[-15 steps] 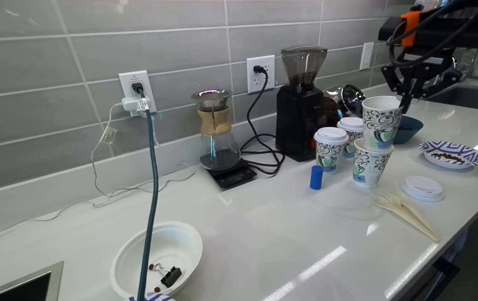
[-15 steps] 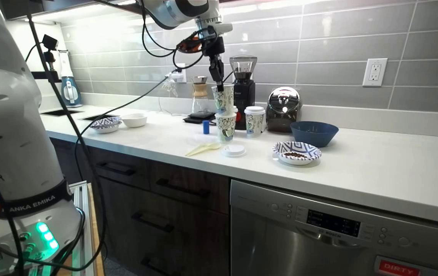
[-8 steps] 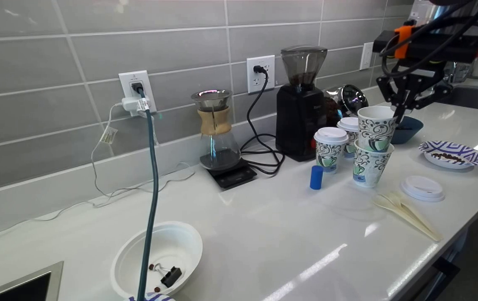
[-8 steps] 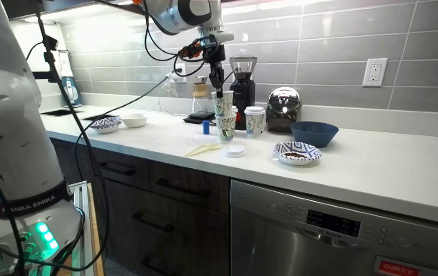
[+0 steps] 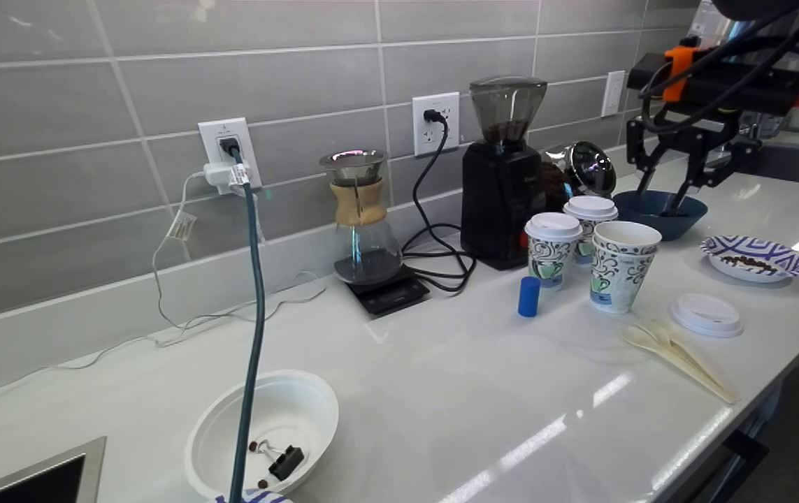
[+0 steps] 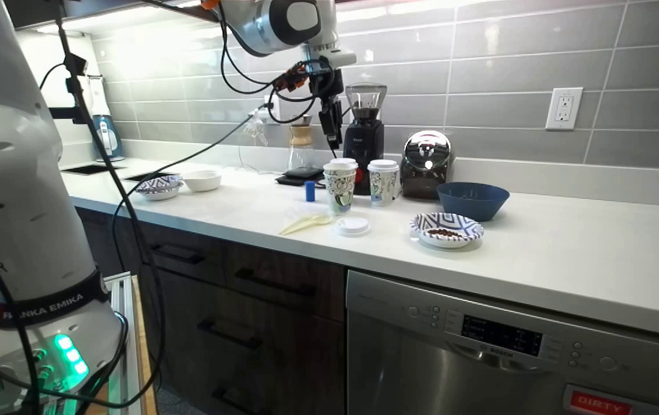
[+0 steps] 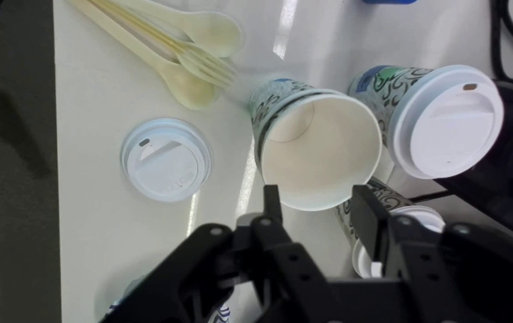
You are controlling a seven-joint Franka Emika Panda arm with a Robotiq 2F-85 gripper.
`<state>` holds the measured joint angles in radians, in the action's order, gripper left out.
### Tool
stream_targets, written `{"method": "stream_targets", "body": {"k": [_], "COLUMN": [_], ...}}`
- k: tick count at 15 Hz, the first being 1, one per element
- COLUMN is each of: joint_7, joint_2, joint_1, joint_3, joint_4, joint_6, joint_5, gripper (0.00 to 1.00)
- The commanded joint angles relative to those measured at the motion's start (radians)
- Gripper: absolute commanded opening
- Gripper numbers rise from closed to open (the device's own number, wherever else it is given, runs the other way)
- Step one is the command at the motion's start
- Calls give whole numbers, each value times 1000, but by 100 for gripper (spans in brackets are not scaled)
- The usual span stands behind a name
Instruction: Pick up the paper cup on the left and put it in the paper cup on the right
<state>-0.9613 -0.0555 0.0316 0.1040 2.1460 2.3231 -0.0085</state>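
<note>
One patterned paper cup [image 5: 627,236] sits nested inside another patterned paper cup [image 5: 614,288], upright on the counter. In an exterior view the pair shows as one tall cup [image 6: 339,189] with a double rim. In the wrist view I look into the inner cup [image 7: 323,154], which is empty, and the outer cup's patterned wall [image 7: 263,105] shows at its left. My gripper [image 7: 315,193] is open and empty, with its fingers apart. In an exterior view the gripper [image 5: 659,201] is above and beyond the cups; in an exterior view it [image 6: 335,147] hangs just above them.
Two lidded cups [image 5: 551,248] [image 5: 591,209] stand beside the nested pair. A loose white lid [image 5: 707,314], pale cutlery [image 5: 682,360] and a blue cylinder [image 5: 528,297] lie nearby. A blue bowl [image 6: 472,200], a patterned bowl [image 6: 447,230] and a black grinder [image 5: 502,202] stand around.
The upper cup has gone down into the lower cup. My gripper was shut on its rim; the fingers have opened and let go, and the gripper is now off the rim.
</note>
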Motion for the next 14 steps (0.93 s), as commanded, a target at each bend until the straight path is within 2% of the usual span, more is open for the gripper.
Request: {"method": "stream_targets", "body": {"k": [1, 4, 6, 8, 14], "joint_7": [211, 363, 483, 630, 929], "joint_2": [-101, -212, -273, -360, -669], "joint_1": [35, 47, 38, 46, 67], "joint_3": [-2, 1, -11, -29, -56], "joint_4": [54, 123, 173, 245, 353], "joint_6": [-24, -83, -100, -86, -197], "joint_5": [124, 97, 74, 114, 75], "gripper": [76, 98, 100, 100, 100]}}
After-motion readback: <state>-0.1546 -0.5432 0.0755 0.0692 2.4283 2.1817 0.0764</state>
